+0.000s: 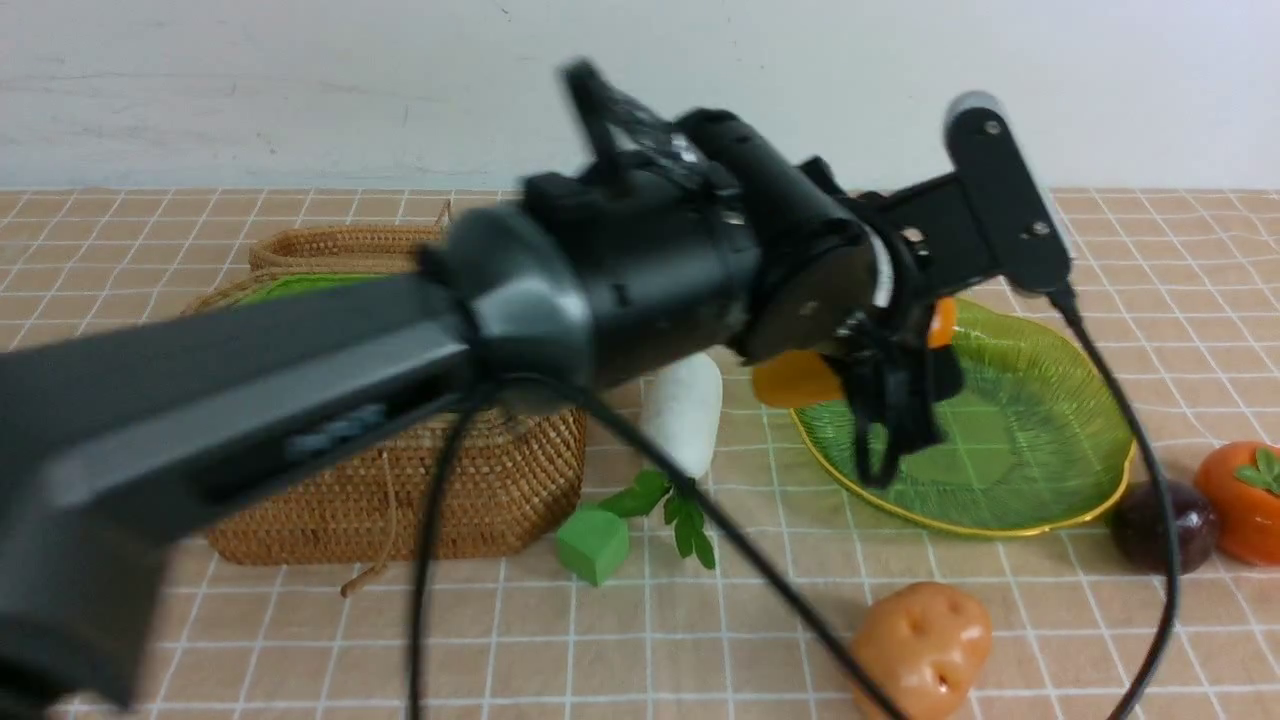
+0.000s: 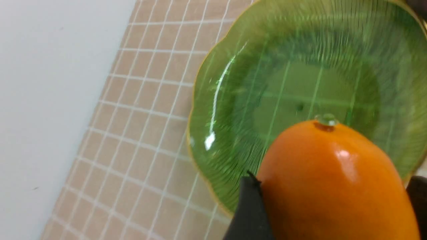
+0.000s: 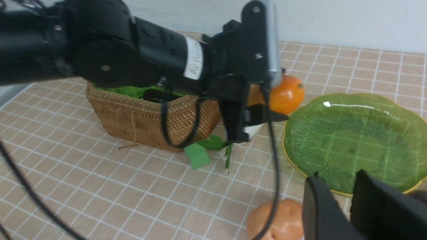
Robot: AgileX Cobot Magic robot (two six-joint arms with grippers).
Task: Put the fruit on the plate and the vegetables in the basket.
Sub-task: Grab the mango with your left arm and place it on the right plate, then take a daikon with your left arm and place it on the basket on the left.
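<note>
Left gripper (image 2: 333,186) is pinching the mango (image 1: 795,378) across its middle, one finger (image 2: 248,206) on each side. The mango hangs in the air over the plate (image 1: 1030,440) rim on the basket side, not touching it. The left arm reaches across the front view and hides most of the basket (image 1: 400,500). The basket's green lining shows at its top.

Right gripper (image 3: 337,174) is empty, its fingers a narrow gap apart. It is held high, well clear of the plate and the potato (image 1: 925,645). It can't be seen in the front view.

On the worktop:
- The radish (image 1: 682,410) lies between basket and plate, leaves toward the camera.
- A green cube (image 1: 592,543) is just beside those leaves, near the basket's front corner.
- The potato is in front of the plate, apart from it.
- The purple ball (image 1: 1150,525) is just off the plate's right rim.
- The persimmon (image 1: 1245,500) is right beside the ball on its far side, leaves up.

Front view is motion-blurred around the left arm, so the finger contact reads best from the left wrist view.
</note>
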